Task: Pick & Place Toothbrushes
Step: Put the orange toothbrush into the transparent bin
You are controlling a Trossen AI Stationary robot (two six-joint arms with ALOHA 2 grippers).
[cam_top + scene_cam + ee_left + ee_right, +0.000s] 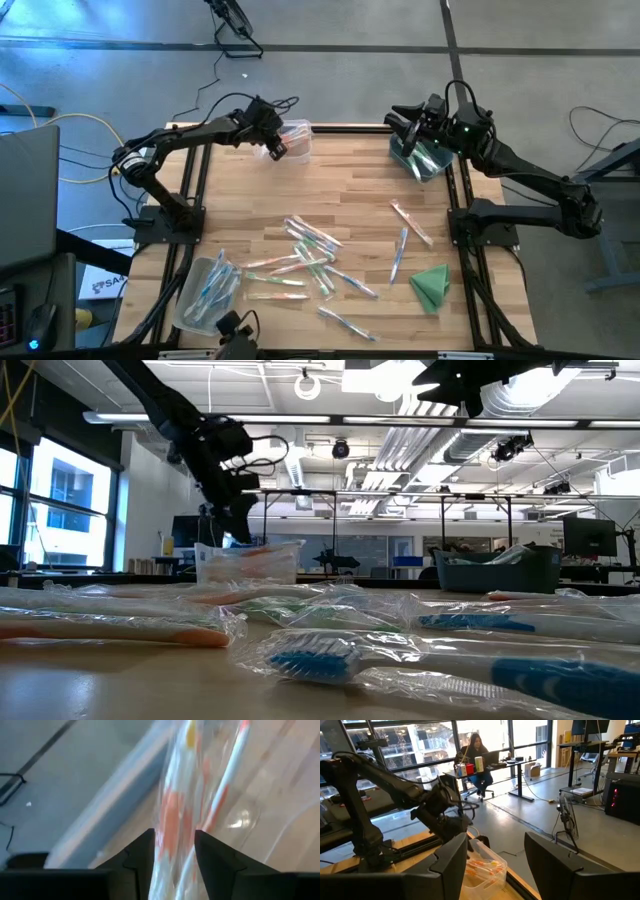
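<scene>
right now your left gripper (pixel 277 150) hangs over the clear bin (pixel 295 135) at the far edge of the bench (pixel 350 190), left of the middle. its wrist view shows the two fingers (pixel 142 855) standing apart with a wrapped orange toothbrush (pixel 172 820) running between them; you cannot tell from that view whether the fingers touch the wrapper. the low view shows the same gripper (pixel 238 510) pointing down just above the bin's rim (pixel 250 560), with orange brushes lying inside.

your right gripper (pixel 408 128) sits over the dark bin (pixel 425 160) at the far right corner, fingers (pixel 452 865) spread with nothing between them. its wrist view looks across at the left arm and the clear bin (pixel 482 867) with the orange brushes in it.

most of the loose toothbrushes (pixel 305 260) lie scattered in their wrappers across the near middle of the bench. two more (pixel 405 235) lie nearer the right edge, and a few rest in a clear bin (pixel 205 290) at the near left corner. a folded green cloth (pixel 432 285) lies near the near right corner. in the low view a blue brush (pixel 320 655) lies closest to the camera.

a person (pixel 477 765) sits at a desk in the room beyond the bench.
</scene>
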